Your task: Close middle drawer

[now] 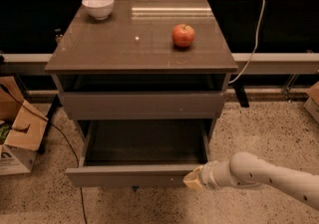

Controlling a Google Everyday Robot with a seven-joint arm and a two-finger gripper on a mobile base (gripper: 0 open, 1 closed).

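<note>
The middle drawer (144, 146) is the wide, shallow grey box pulled out of the grey cabinet (139, 44), and it is empty inside. Its low plain front (124, 175) faces me. My gripper (192, 178), the tan tip of the white arm (264, 175), sits against the right end of that front. The arm reaches in from the lower right. Above it, the taller grey drawer front (142, 106) stands nearly flush with the cabinet.
A red apple (183, 35) and a white bowl (98, 6) sit on the cabinet top. An open cardboard box (17, 133) stands on the speckled floor at the left. A white cable (256, 34) hangs at the right, and a black cable (60, 138) runs on the left.
</note>
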